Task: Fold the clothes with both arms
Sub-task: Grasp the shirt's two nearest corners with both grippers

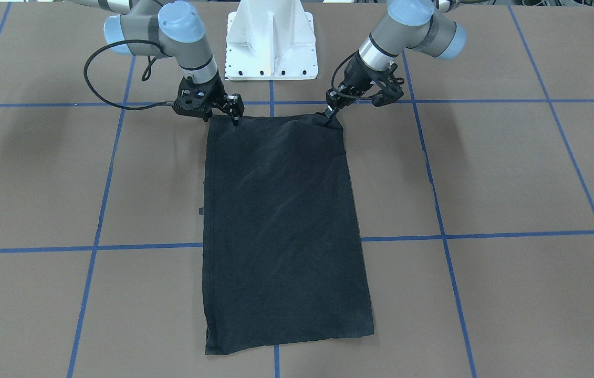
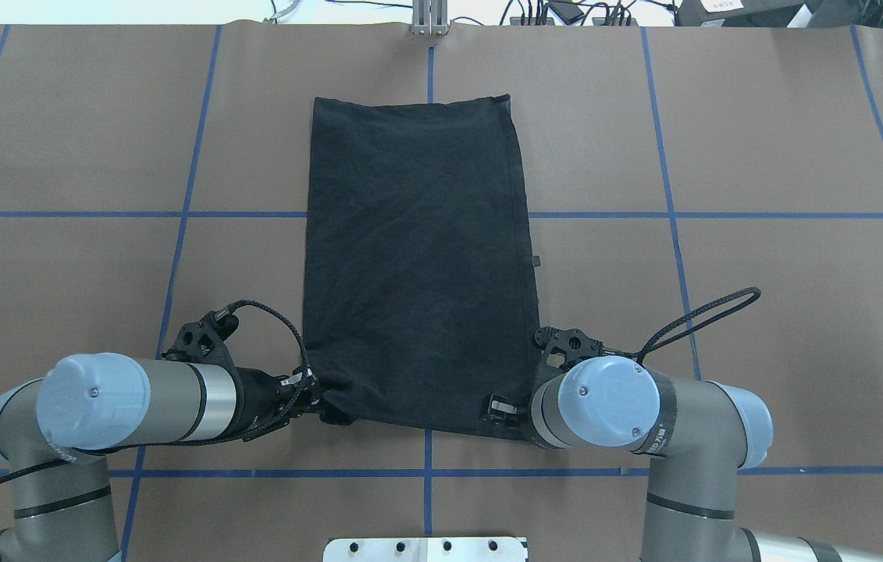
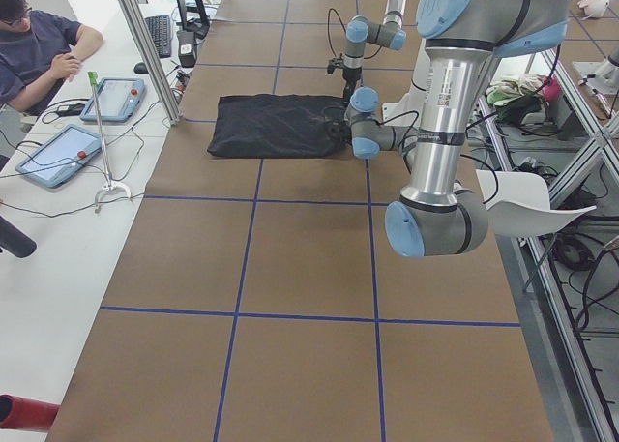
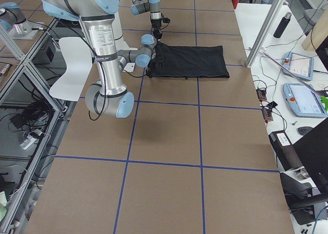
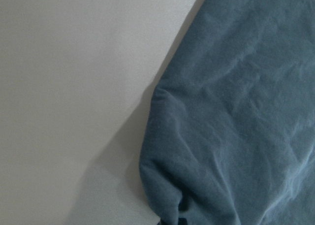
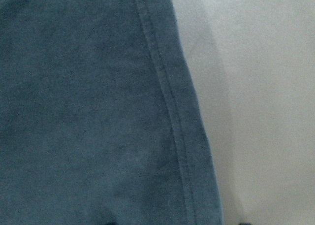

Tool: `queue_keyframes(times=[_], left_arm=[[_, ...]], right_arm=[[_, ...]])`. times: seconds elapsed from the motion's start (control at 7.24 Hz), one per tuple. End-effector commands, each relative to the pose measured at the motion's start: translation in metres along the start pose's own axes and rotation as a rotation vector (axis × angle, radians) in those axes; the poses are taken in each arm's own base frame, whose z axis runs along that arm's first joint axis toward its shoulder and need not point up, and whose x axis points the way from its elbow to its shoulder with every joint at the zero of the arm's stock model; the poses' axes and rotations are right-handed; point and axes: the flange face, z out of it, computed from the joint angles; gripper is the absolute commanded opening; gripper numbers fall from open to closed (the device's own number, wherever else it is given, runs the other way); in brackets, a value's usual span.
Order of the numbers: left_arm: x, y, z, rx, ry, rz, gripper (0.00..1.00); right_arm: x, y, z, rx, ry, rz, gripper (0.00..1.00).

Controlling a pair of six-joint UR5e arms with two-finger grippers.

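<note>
Jaws: left gripper (image 1: 330, 116) clamped a bunched T-shirt (image 1: 283, 226) corner; right gripper (image 1: 235, 121) closure was indeterminate | T-shirt lay ahead of both jaws, already narrowed to a rectangle | crosswise folds judged outstanding.

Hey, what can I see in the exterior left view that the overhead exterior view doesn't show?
Only exterior left: a seated person at a white bench with tablets and a keyboard.
Only overhead: the whole rectangular outline of the T-shirt, with a small tab poking from one long edge.
Both: the black shirt flat on the brown table, with the left gripper and right gripper at its robot-side corners.
</note>
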Motion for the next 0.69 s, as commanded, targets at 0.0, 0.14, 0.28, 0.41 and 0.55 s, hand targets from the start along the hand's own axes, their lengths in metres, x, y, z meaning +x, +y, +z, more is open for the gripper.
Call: queue_keyframes(times=[0.0, 0.14, 0.28, 0.41, 0.55], left_arm=[[0.0000, 0.0000, 0.0000, 0.000, 0.000, 0.000, 0.00], [0.0005, 0.0003, -0.0006, -0.001, 0.001, 0.000, 0.00], [0.0005, 0.0003, -0.0007, -0.001, 0.001, 0.000, 0.00], [0.0005, 0.0003, -0.0007, -0.001, 0.001, -0.001, 0.00], [0.0000, 0.0000, 0.0000, 0.000, 0.000, -0.002, 0.00]], right_arm=[[0.0012, 0.0001, 0.0009, -0.003, 0.002, -0.001, 0.27], [0.0009, 0.0002, 0.0002, -0.003, 0.001, -0.001, 0.08], [-0.0010, 0.0010, -0.0031, -0.003, -0.006, -0.003, 0.00], [-0.0013, 0.0011, -0.0038, -0.004, -0.008, -0.003, 0.00], [-0.0017, -0.0017, -0.0064, -0.004, -0.012, -0.003, 0.00]])
